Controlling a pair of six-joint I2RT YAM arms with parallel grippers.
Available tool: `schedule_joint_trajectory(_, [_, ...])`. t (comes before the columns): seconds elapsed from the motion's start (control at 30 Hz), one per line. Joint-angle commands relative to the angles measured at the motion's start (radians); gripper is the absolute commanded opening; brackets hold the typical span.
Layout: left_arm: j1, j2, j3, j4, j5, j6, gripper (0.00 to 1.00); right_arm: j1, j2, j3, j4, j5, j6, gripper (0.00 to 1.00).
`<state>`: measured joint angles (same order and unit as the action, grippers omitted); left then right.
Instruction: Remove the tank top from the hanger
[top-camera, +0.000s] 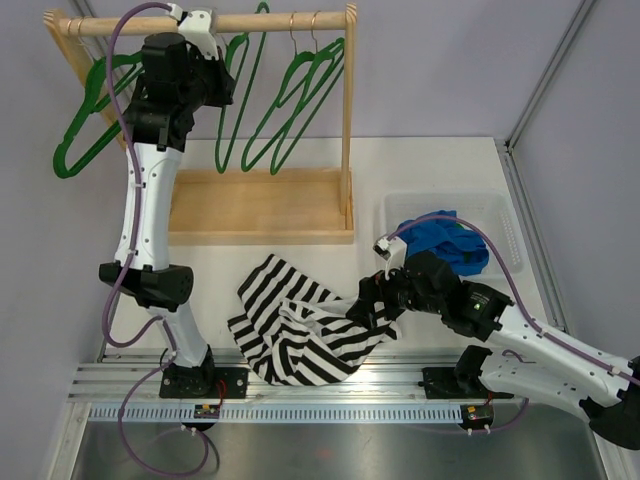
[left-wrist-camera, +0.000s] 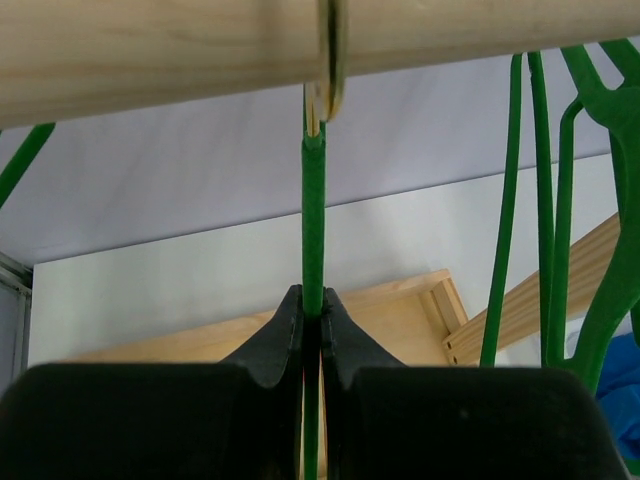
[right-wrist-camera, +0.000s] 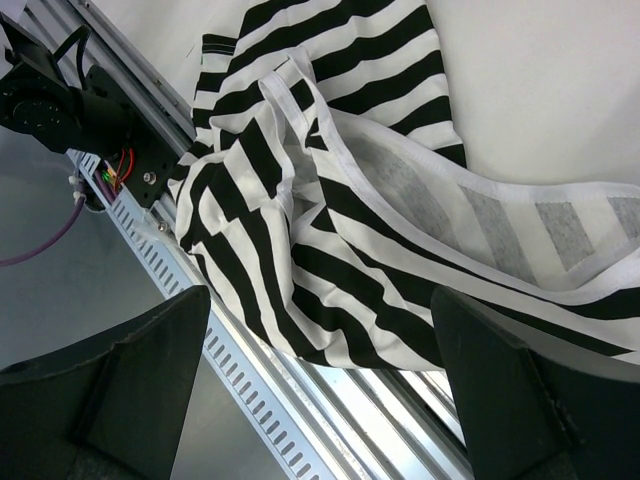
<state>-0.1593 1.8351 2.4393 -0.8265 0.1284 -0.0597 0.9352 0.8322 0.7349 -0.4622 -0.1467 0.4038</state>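
Up at the wooden rail (left-wrist-camera: 150, 60) little room is left: the left gripper (left-wrist-camera: 312, 300) is clamped around one green hanger (left-wrist-camera: 313, 200), and more hangers (left-wrist-camera: 542, 200) are crowded just to its side. Below, the rack base (top-camera: 260, 205) is fenced on one side by the upright post (top-camera: 348, 120). A bare strip of table (top-camera: 325, 258) is seen between base and tank top (top-camera: 300, 335). The right side is blocked by the clear bin (top-camera: 500, 205) with its blue cloth (top-camera: 445, 240). The right gripper (right-wrist-camera: 320, 300) is held spread wide over fabric that is spilled across the slotted metal rail (right-wrist-camera: 260, 400). Whether its pads are touching cloth cannot be judged.
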Motion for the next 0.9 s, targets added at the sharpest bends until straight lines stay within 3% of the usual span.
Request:
schedule_joint_trajectory(0.0, [-0.025, 0.007, 0.047, 0.012, -0.072, 0.032, 0.00, 0.007, 0.013, -0.011, 0.062, -0.022, -0.013, 0.99])
schedule_joint_trajectory(0.27, [-0.025, -0.005, 0.038, -0.056, -0.093, 0.023, 0.00, 0.007, 0.044, -0.008, 0.091, -0.042, 0.001, 0.99])
schedule_joint_trajectory(0.33, [-0.023, -0.025, 0.001, -0.056, -0.057, 0.011, 0.05, 0.007, 0.054, -0.012, 0.109, -0.044, 0.006, 0.99])
schedule_joint_trajectory(0.43, [-0.025, -0.071, -0.040, -0.040, -0.047, -0.011, 0.32, 0.008, 0.088, -0.009, 0.129, -0.051, 0.006, 1.00])
schedule_joint_trajectory(0.47, [-0.025, -0.092, -0.052, -0.042, -0.056, -0.017, 0.54, 0.007, 0.099, -0.005, 0.137, -0.051, 0.007, 0.99])
schedule_joint_trajectory(0.53, [-0.025, -0.112, -0.051, -0.060, -0.093, -0.017, 0.65, 0.007, 0.143, 0.009, 0.155, -0.062, 0.006, 1.00])
schedule_joint_trajectory(0.57, [-0.025, -0.126, -0.055, -0.066, -0.105, -0.019, 0.92, 0.007, 0.160, 0.015, 0.158, -0.071, 0.000, 0.99])
schedule_joint_trajectory(0.6, [-0.025, -0.160, -0.062, -0.080, -0.124, -0.023, 0.99, 0.008, 0.212, 0.033, 0.163, -0.100, -0.011, 1.00])
schedule_joint_trajectory(0.73, [-0.025, -0.295, -0.167, -0.092, -0.199, -0.055, 0.99, 0.031, 0.356, 0.086, 0.197, -0.094, -0.029, 1.00])
schedule_joint_trajectory(0.87, [-0.023, -0.502, -0.405, -0.071, -0.231, -0.107, 0.99, 0.089, 0.491, 0.141, 0.232, -0.037, -0.045, 0.99])
